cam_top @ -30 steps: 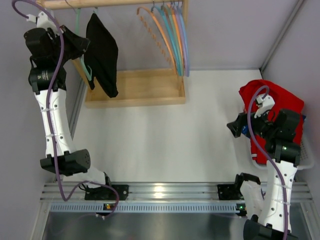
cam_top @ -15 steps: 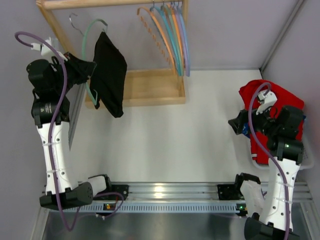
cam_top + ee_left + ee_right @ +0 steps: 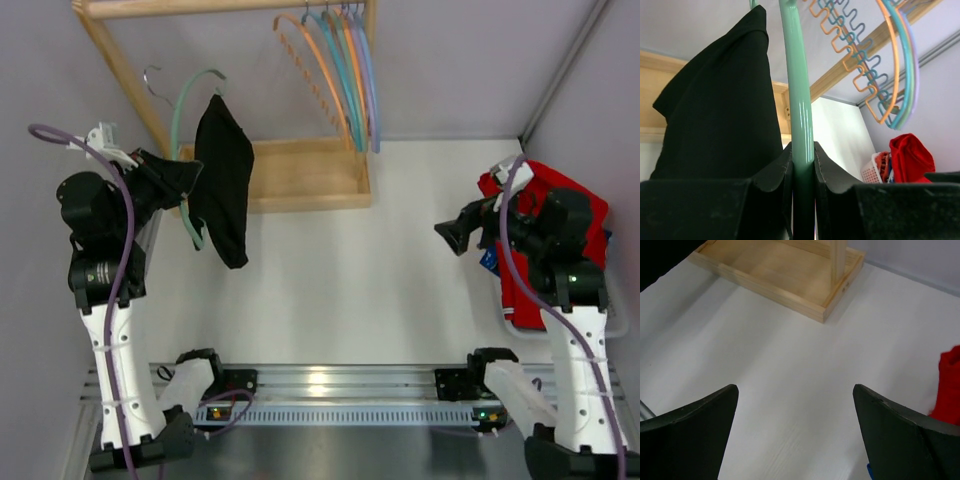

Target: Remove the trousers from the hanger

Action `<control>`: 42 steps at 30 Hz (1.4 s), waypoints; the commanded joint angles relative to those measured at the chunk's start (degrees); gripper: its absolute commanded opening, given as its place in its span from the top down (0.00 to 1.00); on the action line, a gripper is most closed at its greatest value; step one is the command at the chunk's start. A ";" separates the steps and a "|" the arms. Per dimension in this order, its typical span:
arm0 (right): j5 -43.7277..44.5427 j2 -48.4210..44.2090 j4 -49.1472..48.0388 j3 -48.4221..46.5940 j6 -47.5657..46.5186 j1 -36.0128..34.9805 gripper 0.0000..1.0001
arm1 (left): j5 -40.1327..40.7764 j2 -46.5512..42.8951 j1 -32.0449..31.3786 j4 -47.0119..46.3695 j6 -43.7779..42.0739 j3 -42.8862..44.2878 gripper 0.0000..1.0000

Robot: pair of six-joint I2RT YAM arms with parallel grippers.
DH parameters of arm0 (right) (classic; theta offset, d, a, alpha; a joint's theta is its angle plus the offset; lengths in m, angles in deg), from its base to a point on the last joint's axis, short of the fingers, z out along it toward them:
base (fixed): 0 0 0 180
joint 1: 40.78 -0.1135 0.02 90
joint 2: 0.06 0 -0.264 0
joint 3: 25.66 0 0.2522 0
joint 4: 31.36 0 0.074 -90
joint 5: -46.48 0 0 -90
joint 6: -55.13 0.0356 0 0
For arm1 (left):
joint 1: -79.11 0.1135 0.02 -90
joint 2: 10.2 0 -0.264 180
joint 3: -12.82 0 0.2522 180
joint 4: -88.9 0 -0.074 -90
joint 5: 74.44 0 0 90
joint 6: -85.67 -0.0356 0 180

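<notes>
The black trousers point(image 3: 224, 178) hang folded over the mint-green hanger point(image 3: 183, 120), which is off the wooden rail and held in the air over the table's left side. My left gripper point(image 3: 186, 183) is shut on the hanger's lower arm. In the left wrist view the green bar point(image 3: 799, 115) runs up between the pads point(image 3: 777, 175), with the trousers point(image 3: 720, 115) to its left. My right gripper point(image 3: 452, 238) is open and empty above the table at the right; its fingertips point(image 3: 705, 415) frame bare tabletop.
A wooden rack with a tray base point(image 3: 300, 175) stands at the back, with orange and blue hangers point(image 3: 340, 70) on its rail. A white basket point(image 3: 610, 320) holding a red garment point(image 3: 545, 195) sits at the right edge.
My left arm has carried the hanger and trousers off the rail, down and toward me. My right gripper has moved left, away from the basket.
</notes>
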 commanded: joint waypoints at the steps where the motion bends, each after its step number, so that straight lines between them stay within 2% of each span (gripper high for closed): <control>1: 8.28 2.76 -7.78 -4.45 1.29 -12.98 0.01 | -2.12 -3.20 0.09 -9.43 3.33 -0.39 1.00; 4: 9.27 6.54 -12.77 -6.56 2.69 -19.68 0.01 | -2.29 -4.34 0.00 -9.43 4.65 -1.44 1.00; 8: 16.74 12.87 -17.61 -12.79 -1.51 -30.39 0.01 | -2.29 -4.87 0.00 -9.34 7.45 -1.62 1.00; 12: 22.71 18.24 -23.85 -15.44 -4.85 -46.18 0.01 | -2.56 -5.04 0.09 -9.52 9.57 -1.36 1.00; 14: 25.09 21.49 -26.14 -16.49 -7.31 -51.39 0.01 | -2.29 -5.04 0.01 -9.43 9.66 -1.10 1.00; 15: 26.23 22.54 -26.67 -16.84 -8.37 -56.55 0.01 | -2.21 -5.04 0.09 -9.34 9.66 -1.01 1.00; 18: 28.70 26.59 -29.75 -18.07 -10.66 -64.83 0.01 | -2.38 -4.69 0.01 -9.43 10.62 -0.57 1.00; 21: 30.63 30.37 -33.60 -19.48 -9.61 -69.85 0.01 | -3.08 -3.99 0.01 -9.43 11.59 0.13 1.00; 26: 32.48 38.36 -36.69 -25.98 -4.95 -73.39 0.01 | -3.26 -3.55 0.00 -9.43 12.56 0.84 1.00; 34: 30.02 47.76 -39.95 -34.24 -4.51 -76.47 0.01 | -4.49 -3.64 0.09 -9.43 13.26 1.72 1.00; 42: 30.80 54.27 -40.66 -38.03 -6.35 -76.82 0.00 | -5.28 -3.64 0.00 -9.52 14.93 2.60 1.00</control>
